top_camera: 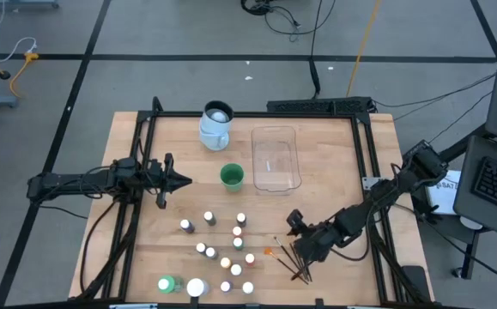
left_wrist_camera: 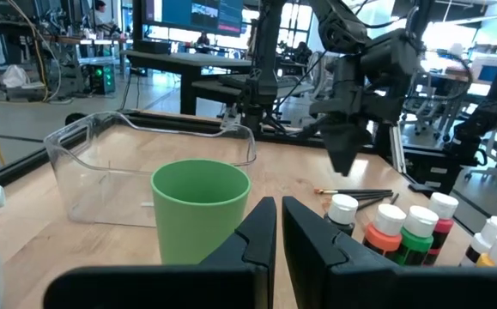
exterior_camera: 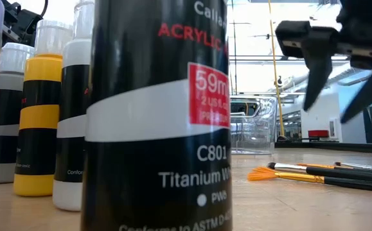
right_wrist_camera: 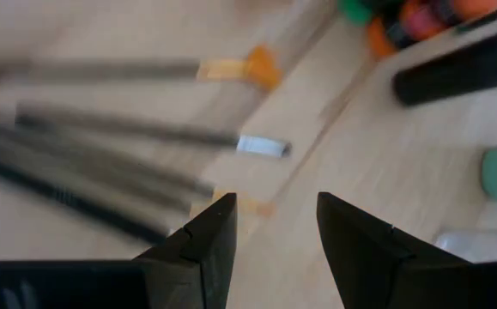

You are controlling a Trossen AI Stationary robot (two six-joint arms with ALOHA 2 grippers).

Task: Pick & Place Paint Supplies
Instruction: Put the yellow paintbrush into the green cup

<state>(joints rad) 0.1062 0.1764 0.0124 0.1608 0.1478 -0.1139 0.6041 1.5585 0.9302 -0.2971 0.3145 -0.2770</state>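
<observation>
Several small white-capped paint bottles stand upright on the wooden table, near its front; in the low view they fill the picture's left. A larger green bottle and a white jar stand at the front edge. Thin dark brushes with orange tips lie flat to the right of the bottles. My right gripper hangs open just above the brushes, slanting down, and touches nothing. My left gripper waits shut at mid-left, level, holding nothing.
A green cup stands mid-table in front of my left gripper. A clear plastic tub and a pale jug stand toward the far edge. A black frame runs along the table's sides.
</observation>
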